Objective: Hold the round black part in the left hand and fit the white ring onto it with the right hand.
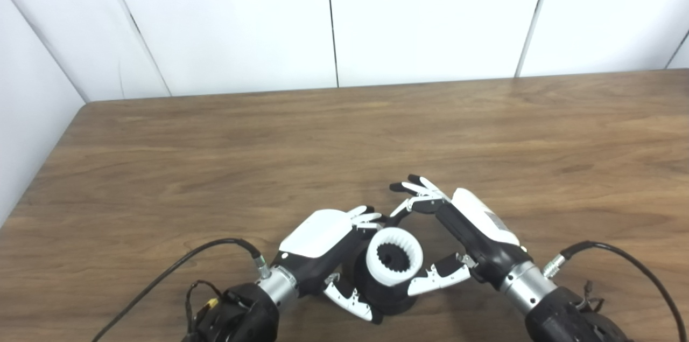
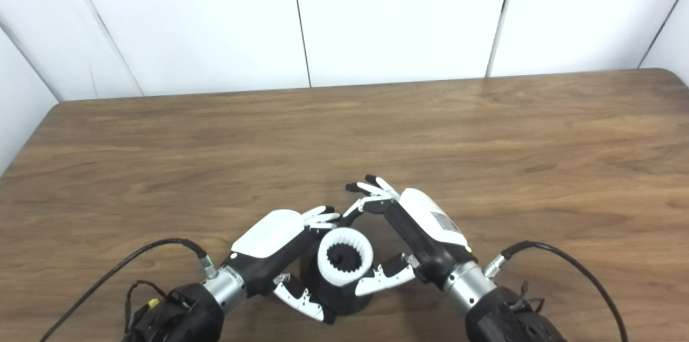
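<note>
Partly hidden by the left hand (image 1: 323,248), the black part (image 1: 385,294) wears the white ring (image 1: 394,256).

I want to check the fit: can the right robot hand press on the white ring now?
Probably yes. The right robot hand is beside the white ring, thumb at its rim, fingers spread past it. The ring's top is uncovered; the left robot hand grips the black part below.

The table (image 1: 377,132) lay bare from nine o'clock round through twelve to three, open passage everywhere there. At six o'clock it was crowded: the left hand (image 1: 323,245) and right hand (image 1: 457,229) closed in around the round black part (image 1: 385,293) with the white ring (image 1: 394,258) on top. Cables (image 1: 177,266) trailed at seven and five o'clock.
</note>
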